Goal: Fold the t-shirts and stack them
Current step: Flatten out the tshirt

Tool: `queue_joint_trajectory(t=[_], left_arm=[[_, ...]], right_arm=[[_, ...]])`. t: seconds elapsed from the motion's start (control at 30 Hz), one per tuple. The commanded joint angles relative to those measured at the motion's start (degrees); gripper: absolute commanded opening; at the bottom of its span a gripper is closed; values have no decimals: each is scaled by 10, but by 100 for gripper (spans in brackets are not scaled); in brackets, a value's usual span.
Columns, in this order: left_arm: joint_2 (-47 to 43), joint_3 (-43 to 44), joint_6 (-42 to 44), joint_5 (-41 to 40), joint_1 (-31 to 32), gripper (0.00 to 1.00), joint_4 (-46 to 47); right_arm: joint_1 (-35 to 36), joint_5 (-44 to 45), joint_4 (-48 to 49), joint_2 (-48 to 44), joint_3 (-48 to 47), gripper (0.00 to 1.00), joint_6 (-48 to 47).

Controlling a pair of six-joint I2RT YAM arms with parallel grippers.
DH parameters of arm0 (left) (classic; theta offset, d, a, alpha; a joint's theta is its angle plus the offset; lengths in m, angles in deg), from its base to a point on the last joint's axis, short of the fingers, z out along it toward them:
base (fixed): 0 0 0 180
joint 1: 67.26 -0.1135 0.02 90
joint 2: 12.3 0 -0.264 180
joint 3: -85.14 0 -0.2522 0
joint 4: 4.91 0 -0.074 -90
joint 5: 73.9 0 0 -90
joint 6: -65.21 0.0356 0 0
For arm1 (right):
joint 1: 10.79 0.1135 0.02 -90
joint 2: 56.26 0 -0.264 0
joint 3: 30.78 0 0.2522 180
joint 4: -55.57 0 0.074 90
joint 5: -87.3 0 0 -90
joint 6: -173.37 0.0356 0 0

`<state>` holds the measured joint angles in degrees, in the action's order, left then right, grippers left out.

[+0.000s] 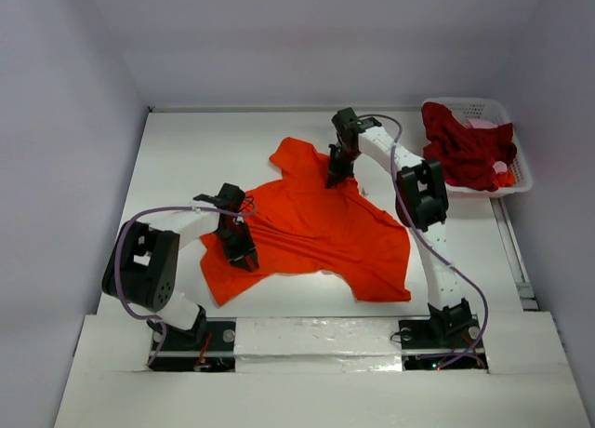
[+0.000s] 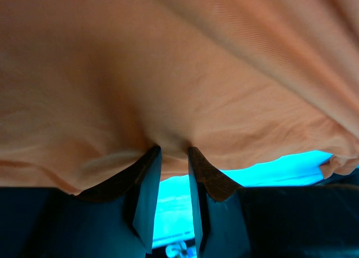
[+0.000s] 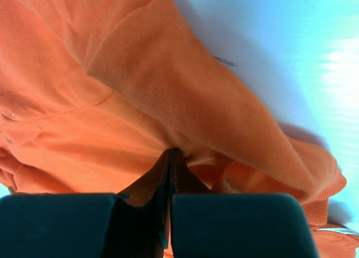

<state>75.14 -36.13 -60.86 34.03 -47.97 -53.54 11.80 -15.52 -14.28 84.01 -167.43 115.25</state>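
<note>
Overhead view. An orange-red t-shirt lies spread and rumpled across the middle of the white table, one lobe reaching toward the far edge and another toward the near right. The left gripper points down onto the shirt's left edge. The right gripper points down onto its far portion, just beside the raised lobe. At the far right corner a white lattice basket holds a crumpled dark crimson t-shirt, with a bit of pink cloth showing behind it. Purple cables loop along both arms.
</note>
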Motion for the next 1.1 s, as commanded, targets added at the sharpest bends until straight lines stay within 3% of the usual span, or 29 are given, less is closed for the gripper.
queue_joint_trajectory(t=[0.0, 0.53, 1.07], left_arm=[[-2, -24, 10, -4, 3, 25, -17], [-43, -70, 4, 32, 14, 25, -31], [-104, -104, -65, 79, 79, 25, -31]], right_arm=[[-9, 64, 1, -12, 6, 0, 0], [-95, 78, -13, -16, -37, 0, 13], [-145, 82, -31, 13, -93, 0, -3]])
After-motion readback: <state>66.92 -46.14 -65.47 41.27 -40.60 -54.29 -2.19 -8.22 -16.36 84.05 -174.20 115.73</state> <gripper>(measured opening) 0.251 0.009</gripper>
